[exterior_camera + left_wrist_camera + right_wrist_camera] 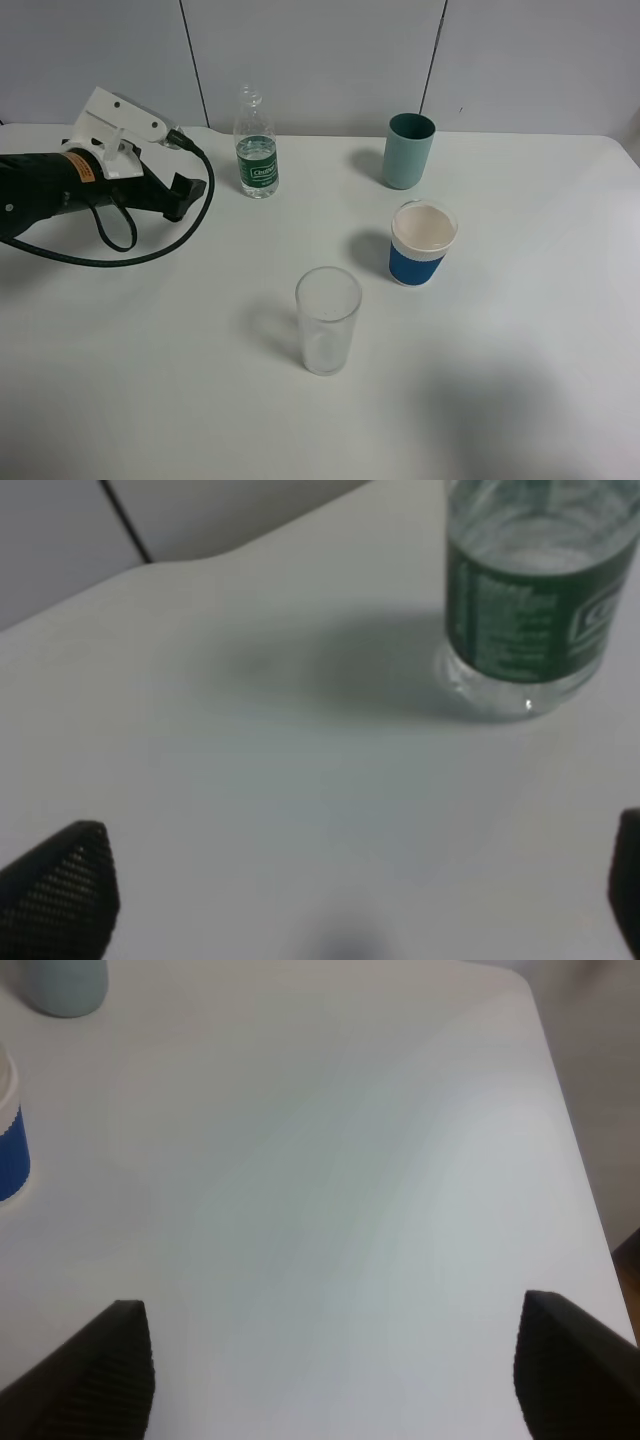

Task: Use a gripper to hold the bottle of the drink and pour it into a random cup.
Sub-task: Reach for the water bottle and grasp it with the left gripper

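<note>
The bottle of the drink (257, 150) is clear with a green label and stands upright at the back of the white table. It also shows in the left wrist view (530, 610). My left gripper (186, 196) lies just to the left of the bottle, apart from it. In the left wrist view the left gripper (340, 910) is open and empty, with its fingertips (60, 900) spread wide. The cup (422, 243) with the blue band stands right of centre, and its edge shows in the right wrist view (8, 1145). My right gripper (330, 1380) is open and empty over bare table, and it is out of the high view.
A plain teal cup (408, 150) stands at the back right, behind the blue-banded cup. A tall clear glass (327, 320) stands in the middle front. The table's right edge (575, 1150) shows in the right wrist view. A grey wall runs behind the table.
</note>
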